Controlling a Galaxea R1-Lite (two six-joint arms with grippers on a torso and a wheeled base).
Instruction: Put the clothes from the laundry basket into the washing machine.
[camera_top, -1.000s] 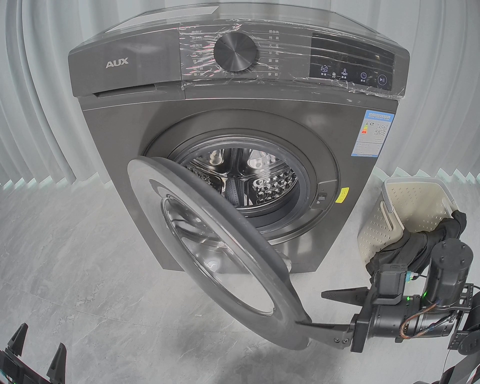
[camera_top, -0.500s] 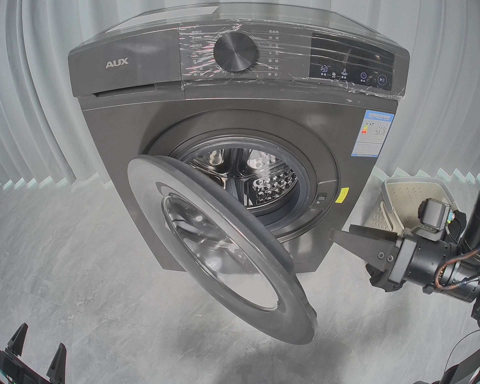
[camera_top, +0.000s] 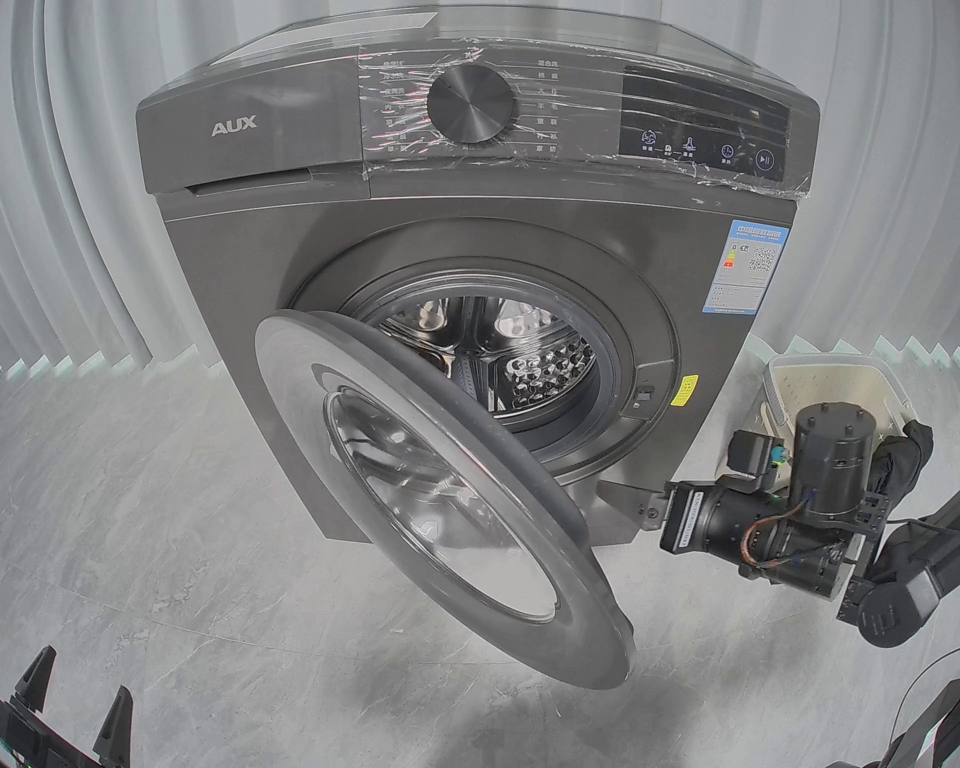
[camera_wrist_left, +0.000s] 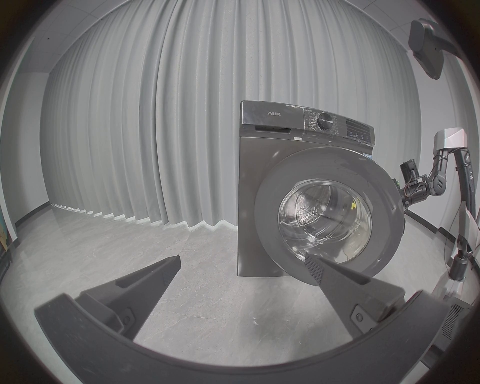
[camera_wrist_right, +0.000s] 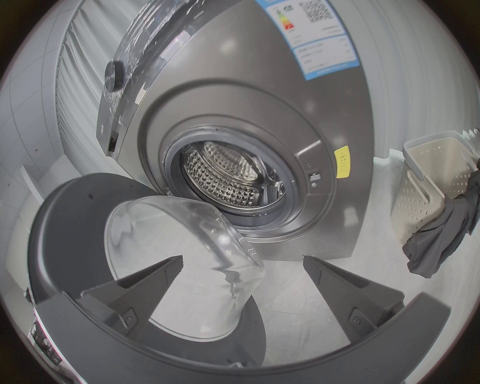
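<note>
With the washer (camera_top: 260, 260) door (camera_top: 300, 370) open, the right claw (camera_wrist_right: 241, 261) hangs released near the basket (camera_wrist_right: 425, 195) draped with dark clothes (camera_wrist_right: 437, 237); the left claw (camera_wrist_left: 241, 260) is released too.

Marbled grey floor (camera_top: 150, 520): washing machine (camera_top: 300, 230) standing, laundry basket (camera_top: 800, 385) just beside

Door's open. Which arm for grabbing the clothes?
Right. The right hand, open, is near the basket with clothes draped over its rim; the left hand is low on the far side of the door.
</note>
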